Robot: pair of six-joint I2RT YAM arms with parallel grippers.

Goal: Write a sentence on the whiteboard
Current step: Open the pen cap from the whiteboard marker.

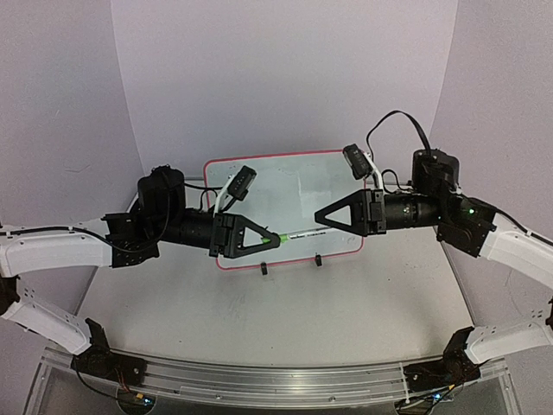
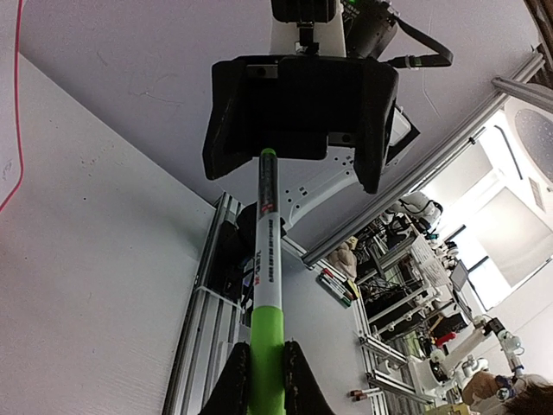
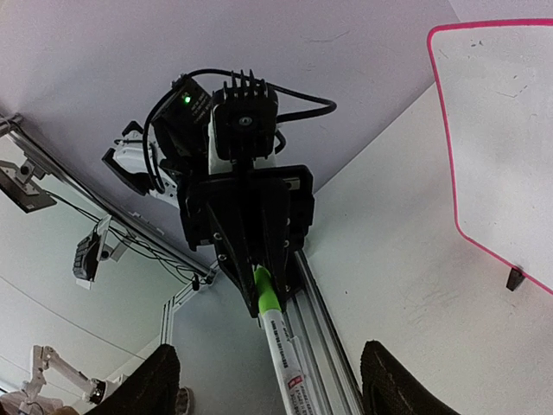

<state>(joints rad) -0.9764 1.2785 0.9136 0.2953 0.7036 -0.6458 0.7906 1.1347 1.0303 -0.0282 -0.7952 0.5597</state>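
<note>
The whiteboard [image 1: 298, 186], white with a red-pink rim, stands at the table's middle; the right wrist view shows its corner [image 3: 501, 121]. The sentence is out of view: the board's face shows only faint smudges. A marker [image 1: 301, 233] hangs level in front of the board's lower edge. My left gripper [image 1: 276, 239] is shut on its green cap [image 2: 267, 346]. My right gripper [image 1: 318, 216] faces it from the right, its fingers [image 3: 147, 385] spread wide either side of the marker's white barrel [image 3: 292, 363], not touching it.
Two black feet [image 1: 263, 269] prop the board. An aluminium rail [image 1: 276, 376] runs along the near table edge by the arm bases. Purple walls close off the back and both sides.
</note>
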